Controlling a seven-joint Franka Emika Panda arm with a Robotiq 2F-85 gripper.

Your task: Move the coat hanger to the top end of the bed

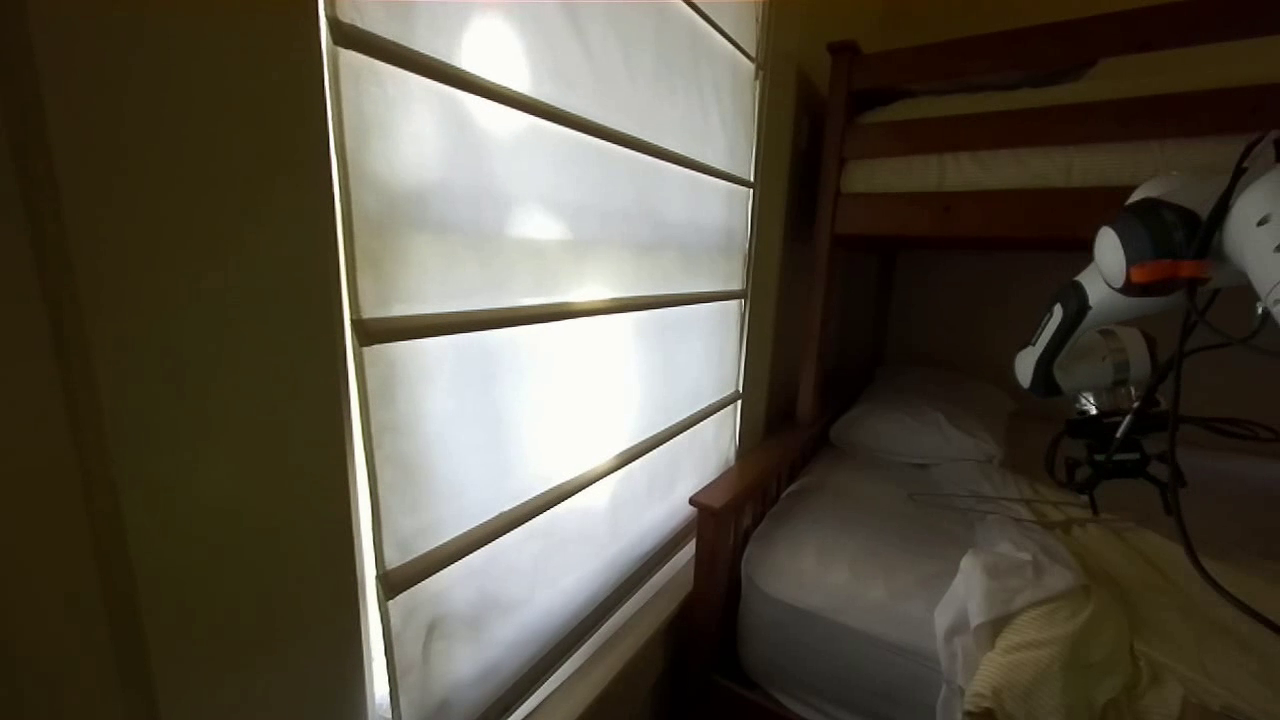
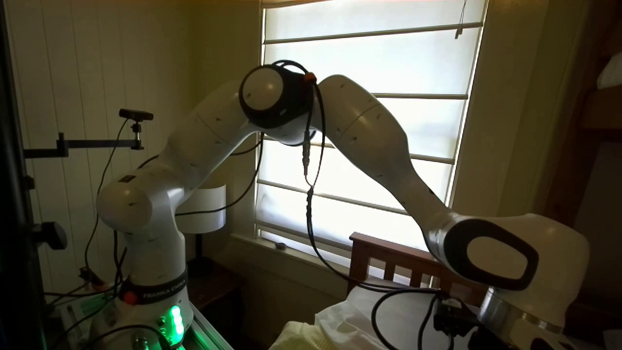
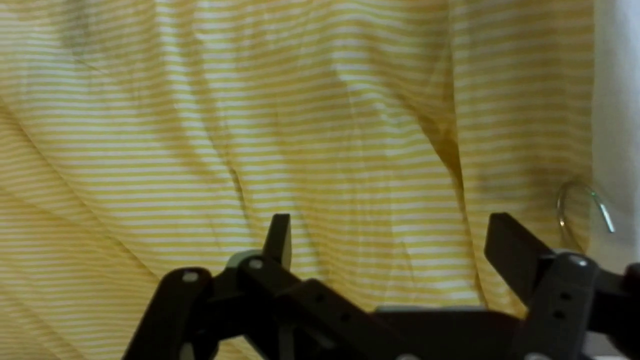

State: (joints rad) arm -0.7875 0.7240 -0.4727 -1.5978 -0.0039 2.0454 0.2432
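Coat hanger hook crosses striped cloth edge, clear only in wrist view; claw above cloth, jaws apart.

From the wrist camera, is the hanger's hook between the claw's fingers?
No, the hook lies off to the image's right, outside the open claw.

Your arm arches up from its base, where a green light glows; the elbow rides highest, and the forearm slopes down from it to the bent wrist; in an exterior view your tool hangs pointing down; in the wrist view its two fingers stand well apart, facing each other.
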